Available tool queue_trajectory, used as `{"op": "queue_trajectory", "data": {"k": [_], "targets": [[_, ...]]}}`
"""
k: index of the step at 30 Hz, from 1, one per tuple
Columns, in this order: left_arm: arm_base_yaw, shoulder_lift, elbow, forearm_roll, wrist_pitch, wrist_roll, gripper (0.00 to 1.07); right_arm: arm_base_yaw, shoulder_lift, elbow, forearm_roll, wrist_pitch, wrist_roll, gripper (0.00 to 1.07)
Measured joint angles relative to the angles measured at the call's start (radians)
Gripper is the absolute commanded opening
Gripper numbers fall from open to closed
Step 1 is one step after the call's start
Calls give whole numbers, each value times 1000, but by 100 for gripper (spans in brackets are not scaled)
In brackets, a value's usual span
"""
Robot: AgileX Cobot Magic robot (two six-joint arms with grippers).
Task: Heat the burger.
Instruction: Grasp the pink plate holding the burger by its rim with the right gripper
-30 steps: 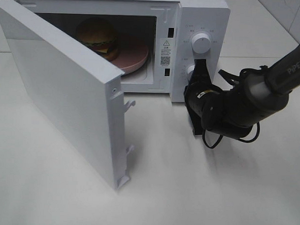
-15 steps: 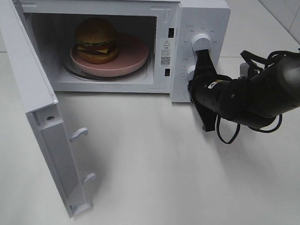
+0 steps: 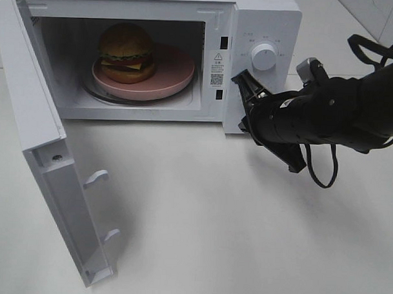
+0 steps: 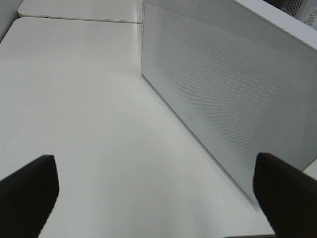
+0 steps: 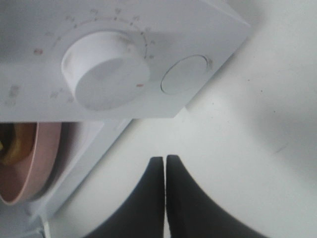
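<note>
The burger (image 3: 125, 49) sits on a round pink plate (image 3: 176, 72) inside the open white microwave (image 3: 266, 14). My right gripper (image 3: 241, 81) is shut and holds nothing. It hovers just in front of the lower control panel, below the upper knob (image 3: 263, 57). In the right wrist view its shut fingers (image 5: 165, 163) point toward the knob (image 5: 106, 69) and the round button (image 5: 184, 74), and the plate's rim (image 5: 20, 168) shows at the edge. My left gripper (image 4: 153, 166) is open and empty beside the microwave's open door.
The microwave door (image 3: 42, 116) hangs wide open at the left, its latch hooks (image 3: 95, 177) sticking out over the white table (image 3: 232, 238). The right arm's black cable (image 3: 321, 177) loops below it. A tiled wall stands at the back right.
The door has swung from half open to wide open, uncovering the burger. My right gripper has drawn back from the lower button and turned its shut tip leftward.
</note>
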Motion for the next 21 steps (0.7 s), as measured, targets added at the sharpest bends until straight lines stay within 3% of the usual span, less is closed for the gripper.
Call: {"op": "queue_trajectory", "data": {"k": [13,21], "targets": [[0,0,0,0,0,0,100,0,-115,-1,-107,313,-383,0],[0,0,0,0,0,0,100,-7,-138,-112,-204,640,-616,0]]}}
